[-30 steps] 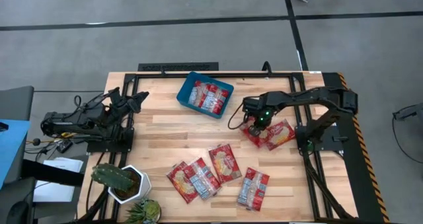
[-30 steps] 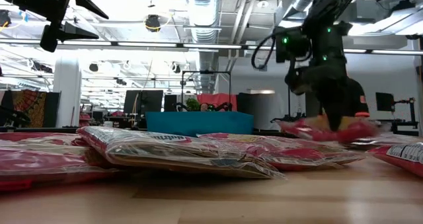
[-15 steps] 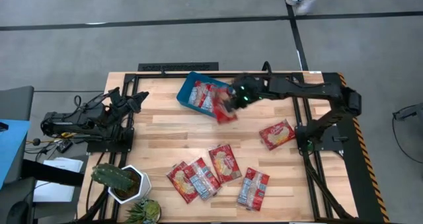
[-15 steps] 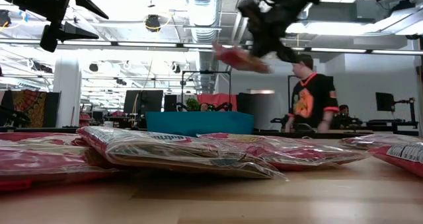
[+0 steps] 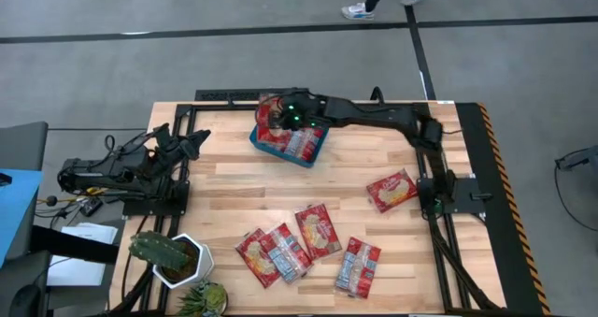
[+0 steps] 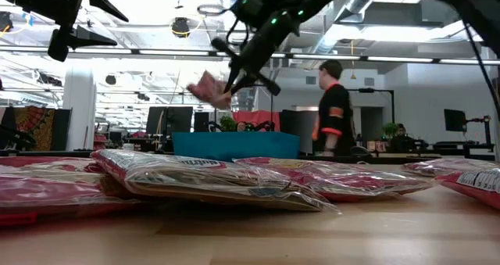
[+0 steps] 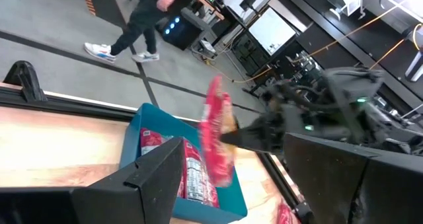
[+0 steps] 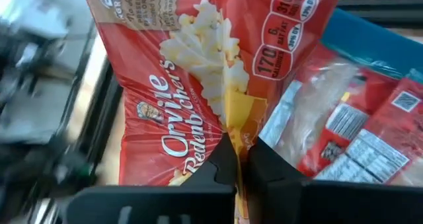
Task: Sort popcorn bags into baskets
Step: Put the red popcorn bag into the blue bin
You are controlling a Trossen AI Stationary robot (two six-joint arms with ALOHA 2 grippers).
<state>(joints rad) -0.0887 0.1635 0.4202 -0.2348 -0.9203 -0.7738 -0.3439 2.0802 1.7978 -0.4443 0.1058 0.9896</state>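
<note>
Right gripper (image 5: 283, 119): it is stretched across the table, above the far edge of the bin (image 5: 316, 151); its jaws are clamped on a bag (image 8: 192, 105), which hangs in the air over the bin.
Left gripper (image 5: 201, 139): it waits at the left side of the table; its jaws are part open.
Bin: teal, at the far middle of the table, with bags already inside (image 8: 350, 138).
Table (image 5: 234, 181): light wood planks; four bags lie near the front (image 5: 308, 242), one more at the right (image 5: 391, 190).
Corner: a cactus (image 5: 154, 250) in a white pot.
Room: grey floor with dark lines; a person (image 6: 332, 109) stands behind the table; pipes and lamps on the ceiling.
</note>
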